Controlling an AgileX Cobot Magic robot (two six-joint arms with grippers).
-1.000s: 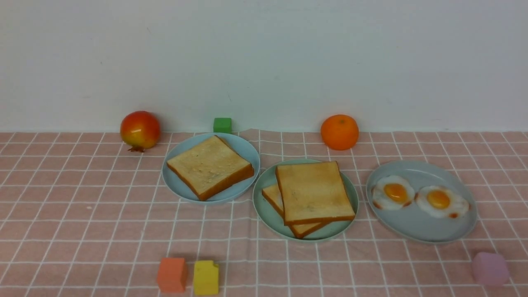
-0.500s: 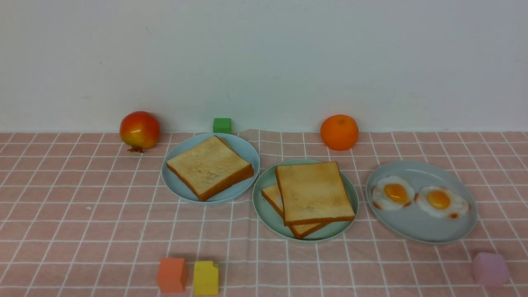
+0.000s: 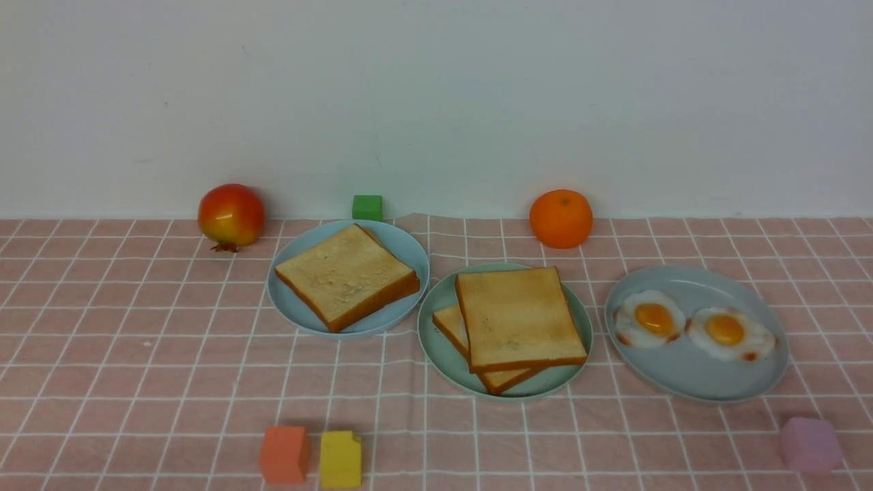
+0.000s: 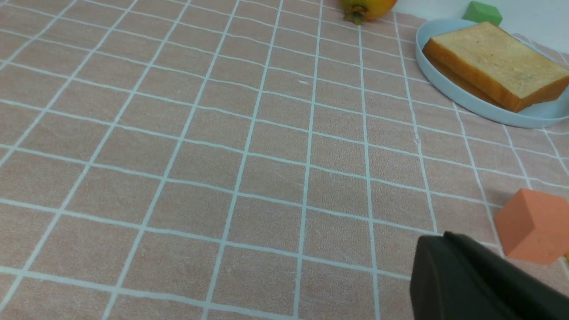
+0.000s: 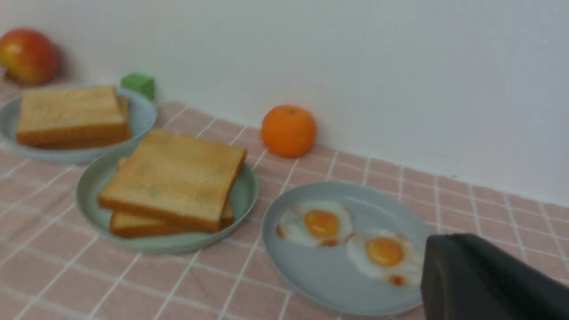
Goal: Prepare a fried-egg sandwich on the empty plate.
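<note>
From left: two stacked toast slices lie on a blue plate. The mint-green plate holds two stacked toasts; no egg shows between them. Two fried eggs lie on the right plate. The left end effector is pressed together; the right end effector is too.

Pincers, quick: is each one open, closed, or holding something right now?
Left pincer: closed, holding nothing.
Right pincer: only a dark edge shows; it is closed.
</note>
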